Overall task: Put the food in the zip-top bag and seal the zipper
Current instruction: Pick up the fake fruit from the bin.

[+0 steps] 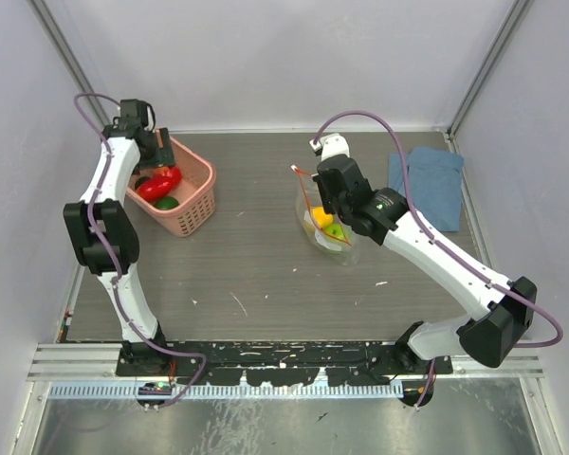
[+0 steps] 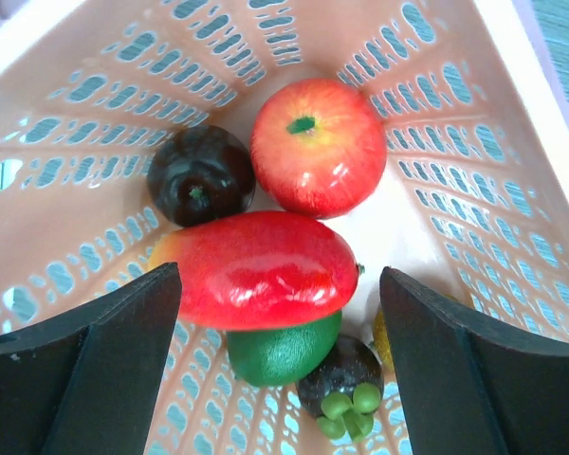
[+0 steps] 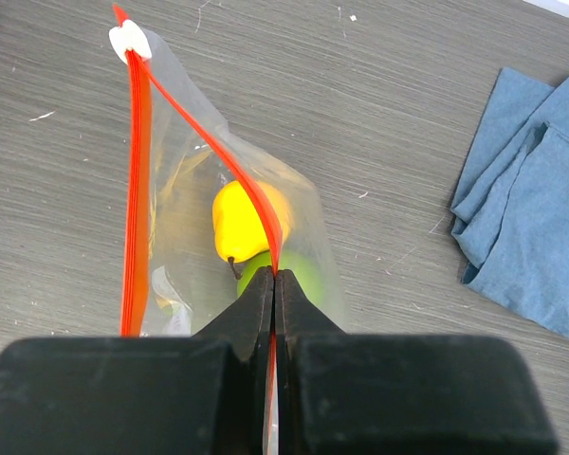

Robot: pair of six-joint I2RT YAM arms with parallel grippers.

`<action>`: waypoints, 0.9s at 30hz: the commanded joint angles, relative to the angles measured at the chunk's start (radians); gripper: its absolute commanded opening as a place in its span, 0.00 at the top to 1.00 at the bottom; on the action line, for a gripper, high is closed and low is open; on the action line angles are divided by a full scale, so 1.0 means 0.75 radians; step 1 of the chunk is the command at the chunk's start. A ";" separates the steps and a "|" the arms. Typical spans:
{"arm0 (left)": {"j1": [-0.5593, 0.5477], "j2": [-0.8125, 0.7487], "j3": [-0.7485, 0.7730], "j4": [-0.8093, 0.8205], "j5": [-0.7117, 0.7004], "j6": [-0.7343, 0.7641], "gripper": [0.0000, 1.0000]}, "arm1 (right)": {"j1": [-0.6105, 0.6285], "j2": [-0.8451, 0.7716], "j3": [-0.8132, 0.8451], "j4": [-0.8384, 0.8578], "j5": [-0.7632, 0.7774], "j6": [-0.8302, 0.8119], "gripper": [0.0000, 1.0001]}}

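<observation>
Step in hand, as judged: picking more food from the basket [image 2: 474, 142]. The left end effector [image 2: 283, 308] is released, jaws either side of the red fruit [image 2: 256, 270], at upper left of the top view. Next move calls for closing on it without catching the green fruit [image 2: 284, 351] below or the apple [image 2: 318, 147] beyond. The right end effector [image 3: 275, 284] is clenched on the zipper [image 3: 136, 190], holding the bag [image 3: 185, 190] open mid-bench [image 3: 360, 95]; a yellow fruit [image 3: 237, 223] lies inside. The cloth [image 3: 541, 218], right, is well apart
</observation>
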 commanded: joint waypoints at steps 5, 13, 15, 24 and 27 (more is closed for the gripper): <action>0.008 -0.070 0.085 -0.175 -0.060 0.066 0.06 | -0.005 -0.068 0.004 0.073 0.007 -0.017 1.00; 0.008 0.100 0.196 -0.304 -0.105 0.121 0.01 | -0.006 -0.067 -0.003 0.082 -0.004 -0.017 1.00; 0.008 0.136 0.207 -0.308 -0.120 0.132 0.02 | -0.004 -0.066 -0.004 0.084 -0.004 -0.017 1.00; 0.008 0.241 0.224 -0.313 -0.140 0.134 0.02 | -0.005 -0.053 -0.001 0.086 -0.004 -0.018 1.00; 0.009 0.270 0.237 -0.332 -0.149 0.128 0.02 | -0.006 -0.054 -0.003 0.086 -0.005 -0.018 1.00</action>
